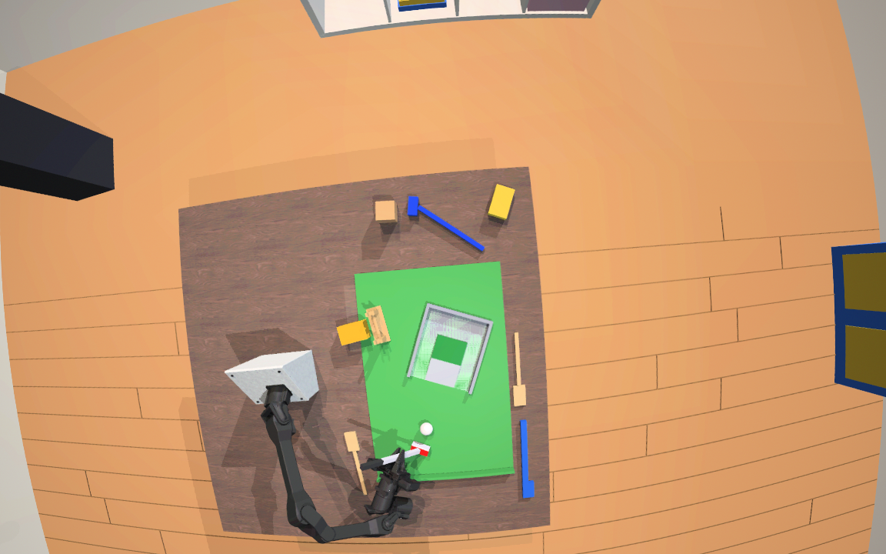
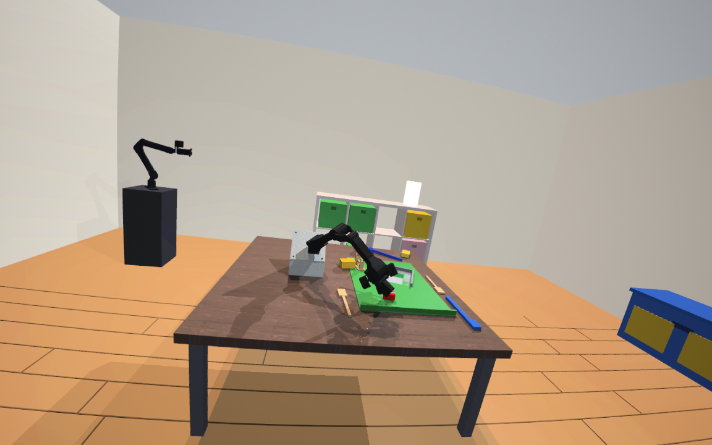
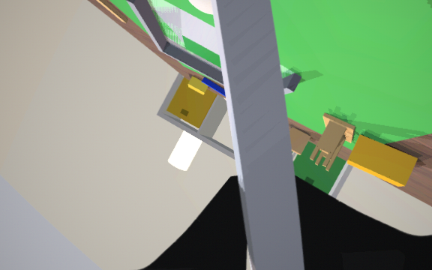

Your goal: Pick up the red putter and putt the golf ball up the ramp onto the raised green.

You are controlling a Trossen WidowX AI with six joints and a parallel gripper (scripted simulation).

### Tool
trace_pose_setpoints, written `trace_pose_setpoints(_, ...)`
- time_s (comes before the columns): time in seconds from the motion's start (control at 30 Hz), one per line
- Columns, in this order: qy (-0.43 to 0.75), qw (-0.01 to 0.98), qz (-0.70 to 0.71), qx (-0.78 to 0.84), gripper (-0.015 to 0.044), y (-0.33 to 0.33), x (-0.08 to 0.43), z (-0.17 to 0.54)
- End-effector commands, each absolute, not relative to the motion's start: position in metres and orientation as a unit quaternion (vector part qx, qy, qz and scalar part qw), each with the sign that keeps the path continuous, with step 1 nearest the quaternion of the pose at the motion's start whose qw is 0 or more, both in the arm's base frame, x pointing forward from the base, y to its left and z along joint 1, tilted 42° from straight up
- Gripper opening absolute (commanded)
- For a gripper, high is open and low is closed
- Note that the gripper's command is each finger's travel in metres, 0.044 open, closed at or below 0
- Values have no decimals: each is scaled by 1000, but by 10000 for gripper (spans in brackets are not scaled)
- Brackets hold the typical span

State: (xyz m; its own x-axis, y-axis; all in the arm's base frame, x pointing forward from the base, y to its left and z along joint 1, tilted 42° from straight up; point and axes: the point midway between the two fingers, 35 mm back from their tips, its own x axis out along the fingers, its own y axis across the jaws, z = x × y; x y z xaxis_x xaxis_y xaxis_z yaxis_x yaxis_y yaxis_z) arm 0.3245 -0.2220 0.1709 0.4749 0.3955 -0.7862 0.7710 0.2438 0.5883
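Note:
My gripper [image 1: 399,457] [image 3: 258,183] is shut on the red putter by its pale shaft [image 1: 391,458] [image 3: 257,112]. The putter's red and white head [image 1: 420,448] [image 2: 389,296] is low over the front of the green mat [image 1: 474,441] [image 2: 413,305]. The white golf ball [image 1: 426,428] [image 3: 203,4] is on the mat just beyond the head, with a small gap in the top view; it is hidden in the exterior view. The pale ramp [image 1: 443,372] [image 3: 201,31] leads up to the dark raised green [image 1: 449,349], which has grey walls [image 1: 483,348] [image 3: 195,61] on three sides.
A wooden mallet [image 1: 351,442] [image 2: 342,292] lies left of the mat. Another wooden mallet [image 1: 519,395] and a blue club [image 1: 524,455] [image 2: 463,314] lie right. A small wooden chair [image 1: 377,325] and an orange block [image 1: 352,332] [image 3: 382,159] are at the mat's left edge.

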Motion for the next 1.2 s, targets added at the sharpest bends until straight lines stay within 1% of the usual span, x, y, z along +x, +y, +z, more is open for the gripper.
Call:
trace_pose_setpoints(0.0,495,616,-150,594,0,-202,343,148)
trace_pose_setpoints(0.17,495,615,-146,597,0,-150,375,102)
trace_pose_setpoints(0.27,494,614,-143,598,0,-133,381,89)
trace_pose_setpoints(0.43,494,614,-143,598,0,-128,381,95)
trace_pose_setpoints(0.73,494,614,-142,599,0,-93,381,133)
trace_pose_setpoints(1.17,493,617,-139,597,0,-97,382,129)
